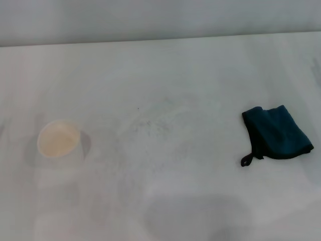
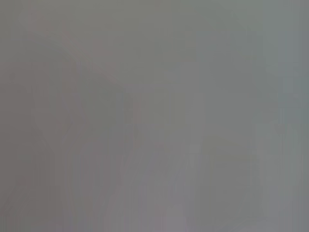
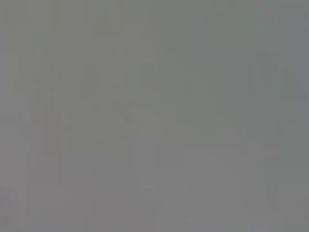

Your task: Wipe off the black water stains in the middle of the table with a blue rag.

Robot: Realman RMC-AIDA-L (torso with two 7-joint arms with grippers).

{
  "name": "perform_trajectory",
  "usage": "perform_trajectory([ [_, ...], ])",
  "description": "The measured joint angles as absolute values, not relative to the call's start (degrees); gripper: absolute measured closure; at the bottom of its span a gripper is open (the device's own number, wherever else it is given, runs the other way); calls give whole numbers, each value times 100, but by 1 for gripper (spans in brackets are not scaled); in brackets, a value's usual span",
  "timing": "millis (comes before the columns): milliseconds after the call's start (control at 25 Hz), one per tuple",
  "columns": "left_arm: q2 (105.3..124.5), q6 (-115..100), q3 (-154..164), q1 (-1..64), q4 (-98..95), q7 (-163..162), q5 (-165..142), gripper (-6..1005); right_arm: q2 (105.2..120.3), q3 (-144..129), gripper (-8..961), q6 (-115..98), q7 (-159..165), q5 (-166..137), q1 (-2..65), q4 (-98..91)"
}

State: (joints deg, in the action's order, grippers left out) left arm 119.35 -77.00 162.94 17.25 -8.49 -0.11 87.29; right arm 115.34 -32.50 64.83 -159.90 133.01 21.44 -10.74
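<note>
The head view shows the table (image 1: 165, 65) from above, a wide white matte surface running to a far edge near the top of the frame. No arm and no gripper appears in it. Both wrist views give only a flat grey field with nothing to tell apart, so whether either claw is wide, narrow or holding anything cannot be told.

The blue rag (image 1: 276, 132) lies at the right of the frame, a little below mid-height, folded roughly square with dark edging. Its small black loop (image 1: 246, 160) trails from the lower left corner onto the bare table. Nothing touches it.

The black water stains (image 1: 146, 122) are hard to make out. In the middle of the frame there are only faint tiny dark specks scattered over a pale greyish smear. No clear round blot can be picked out among them. A white paper cup (image 1: 58, 139) stands upright at the left of the frame, well apart from both the specks and the rag.

Judged from this layout, the task sits at 1 of 2 possible points. Either the pickup has not begun, or the wiping is finished and the cloth is set aside. These pictures do not settle which.

If the wiping is still ahead, the next move calls for an arm, most handily the right, to reach the rag at the right. It would pinch a raised fold rather than the thin loop. It would then carry the cloth leftward to the specks in the centre and press it flat, keeping clear of the cup.
</note>
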Motion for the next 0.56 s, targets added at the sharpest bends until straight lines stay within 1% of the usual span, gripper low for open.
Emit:
perform_trajectory([
  [320, 11941, -7568, 16295, 1853, -933, -15, 8701, 123, 11516, -3206, 174, 6520, -16561, 13291, 2074, -1055],
  [520, 11944, -7413, 16295, 1922, -982, -10, 8669, 123, 11520, -3205, 77, 6626, -16586, 13279, 1998, -1039],
  [560, 11943, -7369, 16295, 1921, -982, -9, 8665, 123, 11521, -3204, 77, 6625, -16587, 13278, 1990, -1038],
])
